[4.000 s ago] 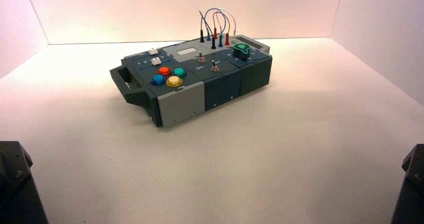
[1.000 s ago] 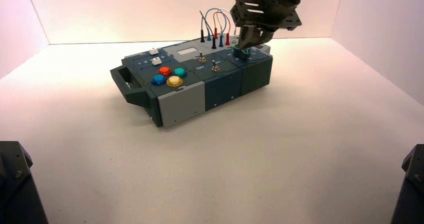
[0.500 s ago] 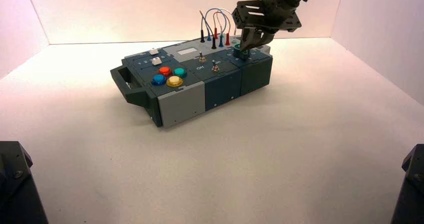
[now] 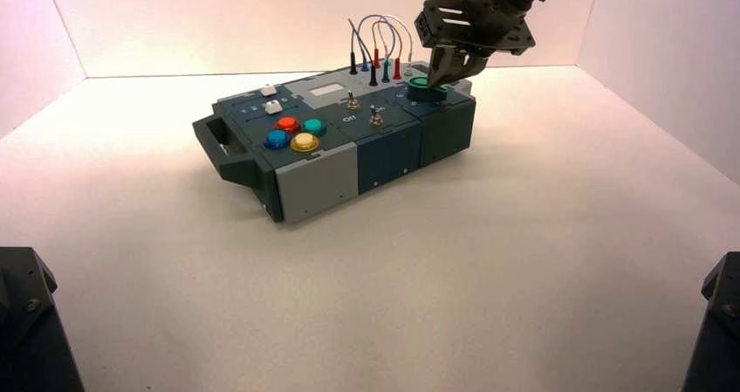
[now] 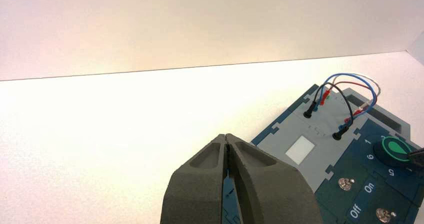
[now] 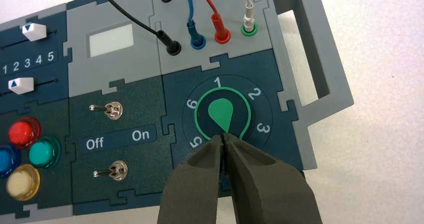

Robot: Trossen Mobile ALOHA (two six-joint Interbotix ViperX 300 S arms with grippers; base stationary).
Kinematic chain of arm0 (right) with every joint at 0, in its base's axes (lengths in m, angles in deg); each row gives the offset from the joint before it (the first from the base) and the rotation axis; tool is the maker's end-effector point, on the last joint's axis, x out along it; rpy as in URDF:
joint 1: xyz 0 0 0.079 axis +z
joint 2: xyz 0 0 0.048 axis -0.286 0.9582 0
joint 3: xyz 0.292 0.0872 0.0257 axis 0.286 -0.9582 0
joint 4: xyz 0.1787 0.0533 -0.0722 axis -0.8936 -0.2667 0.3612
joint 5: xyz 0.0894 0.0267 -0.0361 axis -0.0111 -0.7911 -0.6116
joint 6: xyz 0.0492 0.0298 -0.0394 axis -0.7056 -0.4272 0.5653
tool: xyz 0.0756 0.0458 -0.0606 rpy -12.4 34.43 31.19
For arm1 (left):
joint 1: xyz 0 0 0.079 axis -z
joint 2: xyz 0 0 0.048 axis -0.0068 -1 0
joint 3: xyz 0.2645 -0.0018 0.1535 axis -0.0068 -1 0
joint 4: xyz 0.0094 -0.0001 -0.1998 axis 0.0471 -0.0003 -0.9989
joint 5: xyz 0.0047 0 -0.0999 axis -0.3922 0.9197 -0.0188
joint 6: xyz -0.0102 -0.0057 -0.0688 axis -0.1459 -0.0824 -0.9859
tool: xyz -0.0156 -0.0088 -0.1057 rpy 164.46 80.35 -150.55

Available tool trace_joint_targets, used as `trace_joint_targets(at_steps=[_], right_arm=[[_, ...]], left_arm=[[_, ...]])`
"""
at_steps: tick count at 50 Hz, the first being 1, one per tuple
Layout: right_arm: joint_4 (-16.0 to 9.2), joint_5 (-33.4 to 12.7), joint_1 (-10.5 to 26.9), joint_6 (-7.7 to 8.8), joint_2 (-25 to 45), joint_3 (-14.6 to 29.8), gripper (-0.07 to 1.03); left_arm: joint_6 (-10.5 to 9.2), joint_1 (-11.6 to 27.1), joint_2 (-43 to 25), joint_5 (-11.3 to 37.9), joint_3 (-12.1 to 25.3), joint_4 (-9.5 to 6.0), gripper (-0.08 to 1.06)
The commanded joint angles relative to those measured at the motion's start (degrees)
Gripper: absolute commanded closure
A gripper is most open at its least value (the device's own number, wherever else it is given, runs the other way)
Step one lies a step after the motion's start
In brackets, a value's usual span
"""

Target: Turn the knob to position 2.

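The green teardrop knob [image 6: 221, 114] sits on its dark round base at the box's right far corner, ringed by the numbers 1, 2, 3, 5 and 6. Its pointed end lies between 3 and 5, where my fingers hide the dial. My right gripper [image 6: 223, 136] is shut and empty, its tips just over the knob's point. In the high view it [image 4: 448, 67] hovers just above and right of the knob [image 4: 421, 85]. My left gripper [image 5: 226, 136] is shut and parked high at the far left; the knob shows far off in its view [image 5: 396, 148].
The box [image 4: 314, 178] stands turned on the white table. It bears two toggle switches [image 6: 113, 110], red, teal, blue and yellow push buttons [image 6: 23, 132], two white sliders [image 6: 34, 31] and plugged wires [image 6: 216, 27]. A handle [image 6: 307, 49] juts out beside the knob.
My right gripper came in onto the knob and is still over it, hiding part of the dial. The left arm has not moved.
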Motion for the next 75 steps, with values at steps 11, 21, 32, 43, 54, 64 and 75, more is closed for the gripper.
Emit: trace_joint_targets(at_steps=[11,21,32,43,54,64,75], right_arm=[[0.7,-0.18,-3.69,0.26,-0.62,1.67,0.98],[1.05,-0.44,-3.78,0.35,-0.35,2.81,0.98],[1.14,-0.62,-3.78,0.26,-0.09,3.78,0.98],[1.23,-0.7,-3.78,0.26,0.44,4.75,0.98],[1.49,-1.05,-3.78,0.26,1.23,6.06,0.98],[1.76,-1.49,-3.78,0.26,1.32,6.5,0.98],[2.2,-0.26,-4.39,0.26,-1.76,4.48,0.99]], left_arm=[[0.0,-0.09,0.18,-0.62,0.62,0.0,1.0],[0.0,-0.09,0.18,-0.62,0.53,0.09,1.01],[0.0,-0.09,0.18,-0.62,0.62,0.0,1.01],[0.0,-0.09,0.18,-0.62,0.62,0.0,1.01],[0.0,-0.09,0.09,-0.62,0.53,0.09,1.0],[0.0,-0.18,-0.09,-0.62,0.44,0.09,1.0],[0.0,-0.26,-0.26,-0.62,0.35,0.0,1.01]])
